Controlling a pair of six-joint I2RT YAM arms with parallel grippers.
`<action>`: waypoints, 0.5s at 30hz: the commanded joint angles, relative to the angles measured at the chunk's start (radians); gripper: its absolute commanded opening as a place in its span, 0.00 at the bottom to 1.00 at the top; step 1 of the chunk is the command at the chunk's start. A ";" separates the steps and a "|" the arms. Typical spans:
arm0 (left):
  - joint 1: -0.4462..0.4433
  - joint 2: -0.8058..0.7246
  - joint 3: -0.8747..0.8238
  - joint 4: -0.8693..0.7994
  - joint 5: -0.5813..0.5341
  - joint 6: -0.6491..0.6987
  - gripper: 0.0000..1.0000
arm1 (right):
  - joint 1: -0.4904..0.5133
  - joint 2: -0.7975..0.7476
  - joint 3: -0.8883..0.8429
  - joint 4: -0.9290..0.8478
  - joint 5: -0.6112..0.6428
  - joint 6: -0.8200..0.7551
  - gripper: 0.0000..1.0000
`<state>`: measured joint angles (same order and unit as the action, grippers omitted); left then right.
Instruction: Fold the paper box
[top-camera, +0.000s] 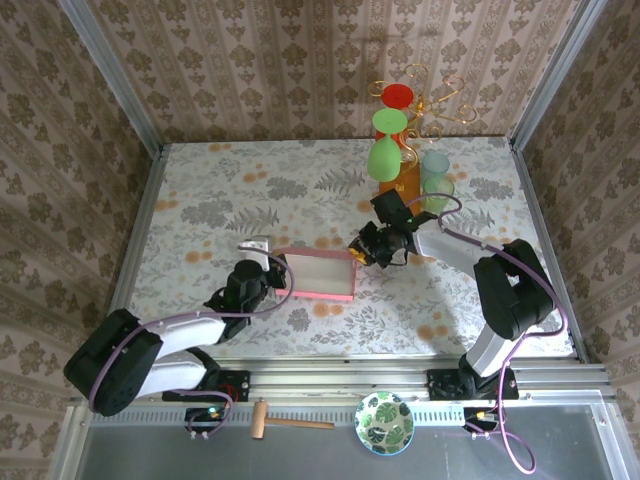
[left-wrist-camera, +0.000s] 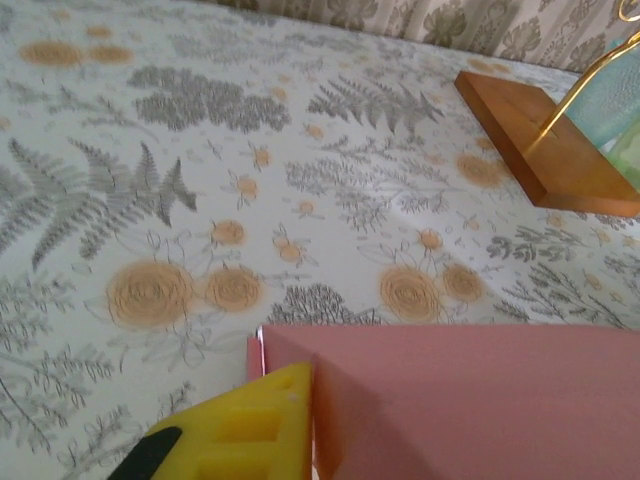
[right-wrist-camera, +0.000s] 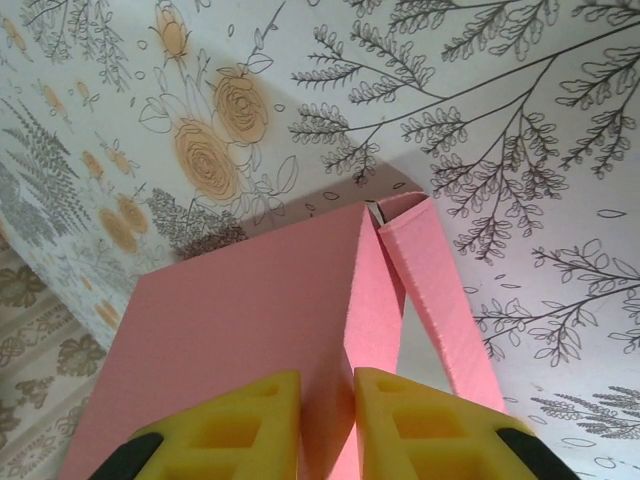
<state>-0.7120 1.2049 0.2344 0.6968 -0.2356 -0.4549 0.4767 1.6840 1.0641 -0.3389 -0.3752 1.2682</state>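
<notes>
Paper box (top-camera: 318, 275) is found near the middle of the flowered table (top-camera: 200, 200) in the top view, lying as a shallow pink rectangle with its pale inner side turned up. The left gripper (top-camera: 272, 272) is set at its left end and the right gripper (top-camera: 362, 250) at its far right corner. A wooden block (top-camera: 392, 186) is seen behind the box, well apart from it, with a pale green glass (top-camera: 436, 180) just beside it. A wooden mallet (top-camera: 285, 421) and a leaf-patterned bowl (top-camera: 384, 422) are laid on the near ledge by the arm bases.

In the left wrist view, one yellow finger (left-wrist-camera: 255, 425) lies against the outside of the box's (left-wrist-camera: 480, 400) pink corner wall. The other finger is hidden, but this pincer is nearly shut. The wooden block (left-wrist-camera: 550, 140) is seen at the upper right.

In the right wrist view, both yellow fingers (right-wrist-camera: 250, 420) are brought nearly together, with a pink wall of the box (right-wrist-camera: 230, 330) between them, not yet pinched. A narrow pink flap (right-wrist-camera: 440, 300) is bent away to the right of that wall, over the table (right-wrist-camera: 500, 120).
</notes>
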 joint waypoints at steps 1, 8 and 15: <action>-0.012 -0.040 -0.018 -0.076 0.101 -0.060 0.18 | 0.028 -0.017 -0.005 0.008 0.023 -0.067 0.19; -0.010 -0.186 -0.034 -0.196 0.119 -0.106 0.31 | 0.046 -0.027 -0.001 -0.019 0.068 -0.101 0.18; -0.006 -0.385 -0.061 -0.400 0.191 -0.210 0.43 | 0.069 0.001 0.015 -0.049 0.102 -0.132 0.15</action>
<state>-0.7132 0.8795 0.1944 0.4168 -0.1123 -0.5884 0.5308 1.6772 1.0653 -0.3401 -0.3119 1.1698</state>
